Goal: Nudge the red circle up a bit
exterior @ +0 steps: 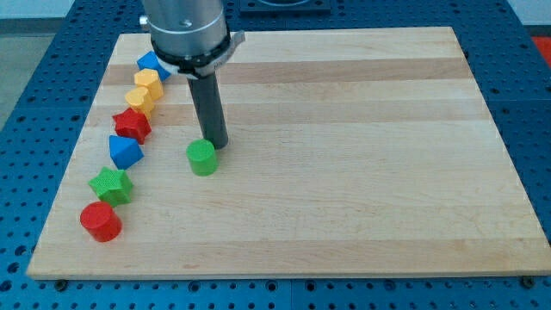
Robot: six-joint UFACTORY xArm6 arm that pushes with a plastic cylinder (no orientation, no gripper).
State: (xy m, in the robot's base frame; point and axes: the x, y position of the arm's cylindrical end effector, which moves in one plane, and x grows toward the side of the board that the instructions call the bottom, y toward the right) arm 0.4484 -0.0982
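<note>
- Our arm carries no hand, so nothing is held; my tip [216, 144] rests on the tabletop [362, 172], touching or just beside the green circle [202, 158] at its upper right.
- The red circle [101, 221] sits near the view's bottom left, well apart from my tip; we judge the nudge not yet begun.
- The other blocks curve along the view's left edge, seemingly parked clear of the middle.
- We count eight: the red circle, a green star [111, 184], a blue block [125, 151], a red star [132, 125], two yellow blocks [143, 90], another blue block [151, 64] and the green circle.
</note>
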